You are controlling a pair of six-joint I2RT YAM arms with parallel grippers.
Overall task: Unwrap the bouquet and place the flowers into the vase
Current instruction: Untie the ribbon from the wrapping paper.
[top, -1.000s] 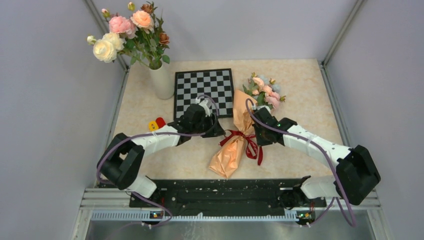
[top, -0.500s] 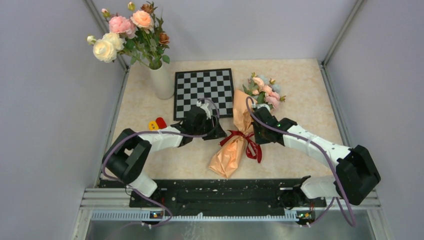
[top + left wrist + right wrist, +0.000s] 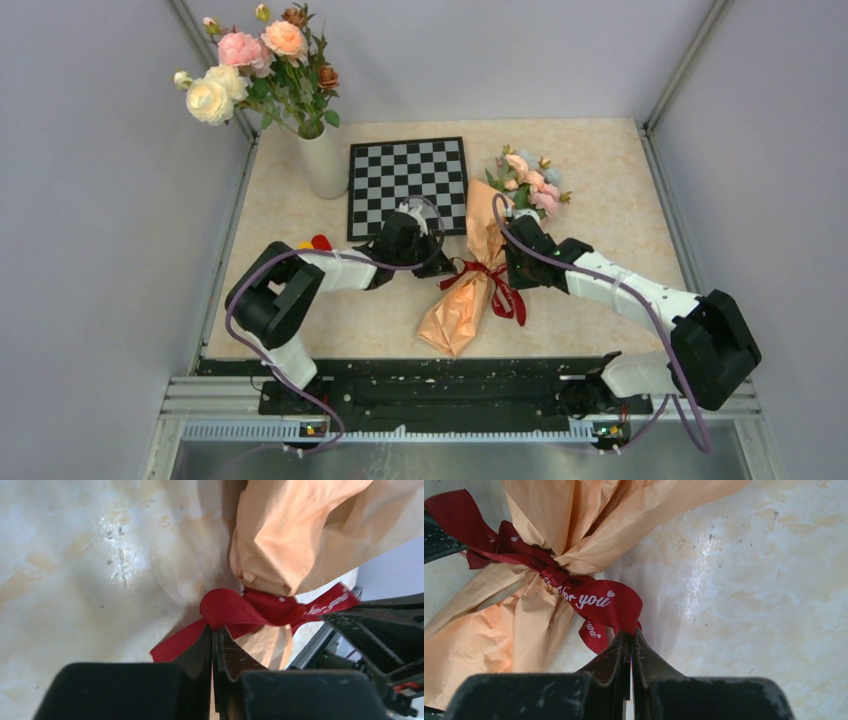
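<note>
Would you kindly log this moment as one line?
phase: untying | left fingers: shut on ribbon | right fingers: shut on ribbon | bouquet: lying wrapped, tied | vase: far-left, untouched

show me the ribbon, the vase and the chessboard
ribbon (image 3: 596,599): right wrist view, on the red strip printed "for you".
vase (image 3: 325,165): top view, on its white body.
chessboard (image 3: 408,180): top view, on the middle of the board.
</note>
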